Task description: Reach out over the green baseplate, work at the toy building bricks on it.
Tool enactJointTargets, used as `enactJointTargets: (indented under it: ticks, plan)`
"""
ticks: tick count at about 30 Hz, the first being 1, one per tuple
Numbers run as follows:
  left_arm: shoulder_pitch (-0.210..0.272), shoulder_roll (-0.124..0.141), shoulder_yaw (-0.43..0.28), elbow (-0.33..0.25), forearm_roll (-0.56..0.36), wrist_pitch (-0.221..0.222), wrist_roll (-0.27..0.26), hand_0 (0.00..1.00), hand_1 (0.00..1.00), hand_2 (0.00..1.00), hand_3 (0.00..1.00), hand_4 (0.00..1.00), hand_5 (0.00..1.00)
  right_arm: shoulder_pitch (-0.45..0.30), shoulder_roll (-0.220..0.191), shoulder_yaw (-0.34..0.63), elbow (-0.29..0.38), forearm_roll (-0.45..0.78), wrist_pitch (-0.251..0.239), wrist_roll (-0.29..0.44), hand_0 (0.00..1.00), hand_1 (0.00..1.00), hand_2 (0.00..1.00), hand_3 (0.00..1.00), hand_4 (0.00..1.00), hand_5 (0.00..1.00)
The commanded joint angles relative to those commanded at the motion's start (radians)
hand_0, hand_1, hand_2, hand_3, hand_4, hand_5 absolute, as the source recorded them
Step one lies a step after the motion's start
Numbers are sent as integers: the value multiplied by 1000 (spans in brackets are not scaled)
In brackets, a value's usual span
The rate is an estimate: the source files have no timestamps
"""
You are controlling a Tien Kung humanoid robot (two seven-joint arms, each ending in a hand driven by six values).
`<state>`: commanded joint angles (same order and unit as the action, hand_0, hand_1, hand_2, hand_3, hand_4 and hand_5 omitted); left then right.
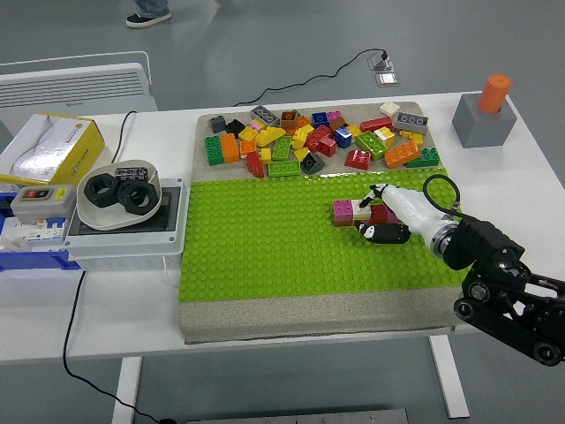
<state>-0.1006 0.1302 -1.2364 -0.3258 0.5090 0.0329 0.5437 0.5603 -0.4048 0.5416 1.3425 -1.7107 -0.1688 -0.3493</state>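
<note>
The green baseplate [282,238] lies in the middle of the white table. A short row of bricks is pressed on it at the right: a magenta brick [342,210], a cream one, a red one [380,213] and another magenta one. My right hand [381,216] reaches in from the lower right and its white and black fingers [386,233] are at the middle of that row, at the cream and red bricks. A heap of loose coloured bricks [318,137] lies on the grey mat behind the plate. My left arm is out of view.
A grey block with an orange cylinder [484,115] stands at the far right. At the left are a white bowl with black nuts [117,194] on a grey box, a yellow and white carton [50,144] and a switch box [35,201]. A person's shoe [150,14] shows at the top.
</note>
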Motion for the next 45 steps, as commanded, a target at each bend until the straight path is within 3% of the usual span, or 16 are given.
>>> enactJointTargets:
  ticks: [14,17,18,21,23,24,32,40,45]
  plan:
    - [-6,3,4,2,-6,0,-5,640,578,746,979,998,998,-11,-24,51,25,87,-71,84,862,862,888,667,621,479]
    - [-7,4,6,3,-6,1,-5,640,578,746,979,998,998,-32,-48,87,55,105,-99,113,862,862,888,667,621,479]
    - [-7,4,6,3,-7,1,-6,640,578,746,979,998,998,-41,-56,99,65,106,-103,116,839,833,872,670,653,384]
    - [-8,5,7,4,-8,2,-7,640,578,746,979,998,998,-73,-86,143,101,105,-110,119,839,833,872,670,653,384]
    - [-9,6,8,5,-8,2,-8,640,578,746,979,998,998,-97,-104,169,124,104,-111,118,839,833,872,670,653,384]
    - [-9,7,9,5,-9,3,-9,640,577,746,979,998,998,-111,-114,184,136,105,-112,118,827,814,854,670,685,312]
    - [-9,9,19,8,-18,12,-17,640,576,747,981,998,998,-200,-173,267,194,109,-110,118,817,806,848,670,698,276]
    - [-12,14,19,8,-18,16,-17,640,575,746,981,998,998,-210,-259,292,288,108,-91,91,808,797,841,670,701,256]
    - [-13,17,21,8,-19,15,-18,640,575,748,981,998,998,-214,-292,298,303,72,-43,37,812,794,839,677,716,215]
